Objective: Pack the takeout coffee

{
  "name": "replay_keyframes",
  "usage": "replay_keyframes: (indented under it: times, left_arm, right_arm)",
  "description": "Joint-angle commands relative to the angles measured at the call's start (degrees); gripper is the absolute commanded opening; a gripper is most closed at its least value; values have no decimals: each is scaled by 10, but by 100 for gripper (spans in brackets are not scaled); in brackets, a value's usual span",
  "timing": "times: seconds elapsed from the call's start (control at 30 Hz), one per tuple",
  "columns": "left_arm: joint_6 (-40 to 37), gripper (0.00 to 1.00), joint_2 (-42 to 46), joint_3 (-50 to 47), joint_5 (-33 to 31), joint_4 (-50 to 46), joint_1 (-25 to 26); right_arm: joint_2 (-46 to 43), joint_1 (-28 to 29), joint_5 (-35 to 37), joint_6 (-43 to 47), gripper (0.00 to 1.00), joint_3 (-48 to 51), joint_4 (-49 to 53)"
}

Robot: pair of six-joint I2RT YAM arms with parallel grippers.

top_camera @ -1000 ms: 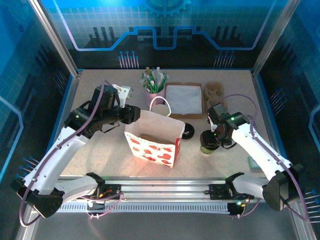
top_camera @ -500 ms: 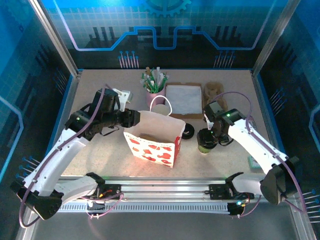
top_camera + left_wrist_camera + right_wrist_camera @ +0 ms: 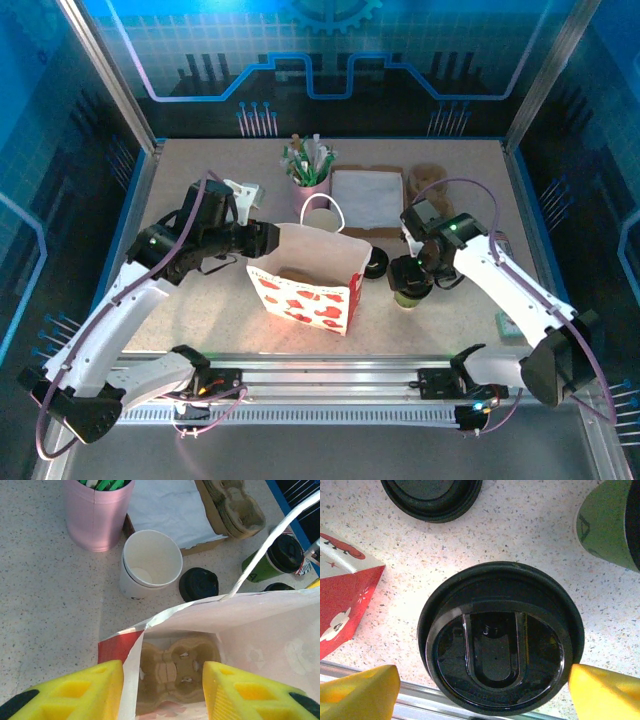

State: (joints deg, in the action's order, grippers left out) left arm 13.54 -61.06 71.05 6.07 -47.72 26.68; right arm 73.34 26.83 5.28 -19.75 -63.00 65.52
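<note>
A plain white paper cup point(image 3: 150, 562) point(image 3: 320, 213) stands empty behind the red-and-white paper bag point(image 3: 310, 290), beside the pink cup point(image 3: 97, 512). My left gripper point(image 3: 162, 690) point(image 3: 262, 240) is open and straddles the bag's left wall point(image 3: 131, 680), one finger outside and one inside. A brown cup carrier point(image 3: 180, 667) lies in the bag's bottom. My right gripper point(image 3: 485, 685) point(image 3: 410, 285) is open just above a green cup with a black lid point(image 3: 497, 657), one finger on each side and not touching it.
A loose low black lid point(image 3: 376, 265) point(image 3: 432, 497) lies right of the bag. A second green lidded cup point(image 3: 272, 562) point(image 3: 610, 525) stands close by. White napkins on a board point(image 3: 367, 198) and stacked carriers point(image 3: 430, 180) are at the back. The metal rail point(image 3: 330, 380) runs along the near edge.
My right gripper shifted a little left above the green lidded cup and its jaws spread wider off the lid. The left arm and bag stayed put.
</note>
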Motion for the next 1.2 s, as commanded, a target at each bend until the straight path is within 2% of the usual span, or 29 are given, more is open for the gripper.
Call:
replay_keyframes:
  times: [0.0,0.3,0.63,0.77,1.0,1.17]
  left_arm:
    - [1,47,10,-13,18,-11,-4]
    - [-1,47,21,-22,16,-12,-4]
    - [1,47,34,-37,20,-7,-4]
    - [-2,46,38,-45,24,-3,-4]
    - [-3,46,39,-50,28,4,-4]
    - [0,44,30,-43,35,14,-4]
  right_arm:
    - [19,3,-15,20,88,-20,24]
    - [51,6,-3,25,86,-31,36]
    - [60,12,4,19,72,-28,35]
    - [44,21,13,16,64,-31,39]
    - [-1,58,25,16,57,-50,65]
    - [-28,72,39,24,54,-99,107]
